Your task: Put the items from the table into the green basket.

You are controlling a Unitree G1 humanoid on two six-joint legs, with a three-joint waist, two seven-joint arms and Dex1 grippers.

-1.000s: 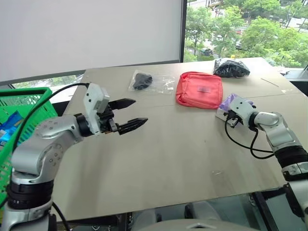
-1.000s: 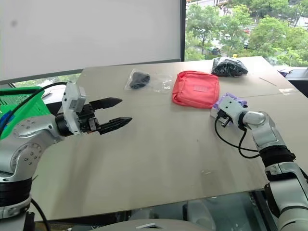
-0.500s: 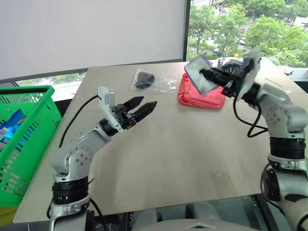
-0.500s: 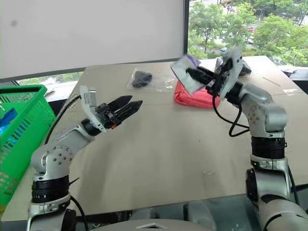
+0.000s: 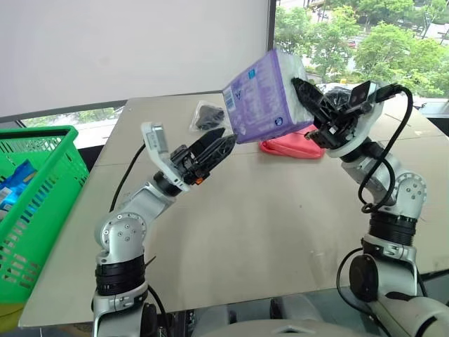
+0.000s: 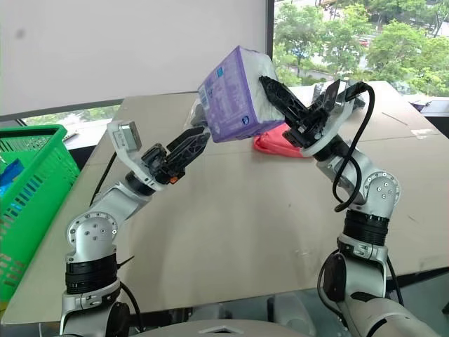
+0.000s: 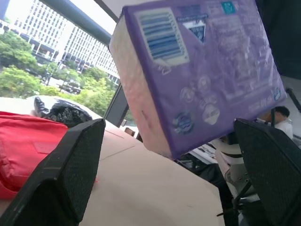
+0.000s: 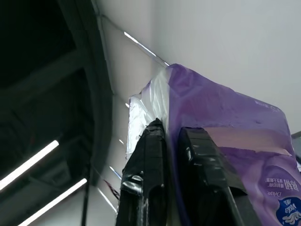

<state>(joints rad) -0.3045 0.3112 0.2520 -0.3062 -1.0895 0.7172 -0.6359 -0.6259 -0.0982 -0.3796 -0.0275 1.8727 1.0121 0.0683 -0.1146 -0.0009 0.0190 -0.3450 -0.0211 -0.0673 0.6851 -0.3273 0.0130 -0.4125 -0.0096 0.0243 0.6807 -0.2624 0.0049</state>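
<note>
One purple tissue pack (image 5: 265, 96) raised, clamped in the right claw (image 5: 303, 95); left claw (image 5: 212, 146) spread apart beneath; three items on the bench (image 5: 266, 210); one green basket (image 5: 42, 189) far left.

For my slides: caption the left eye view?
Right gripper lifts purple tissue pack toward open left gripper above the table.

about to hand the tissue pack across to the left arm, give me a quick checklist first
1. Right hand shut on the purple tissue pack: ok, though it pinches only the wrapper end.
2. Left hand open: ok.
3. Pack between the left fingers: not ok, it hangs just beyond them.
4. Pack clear of the table: ok.
5. Green basket within reach on the left: cannot tell.
</note>
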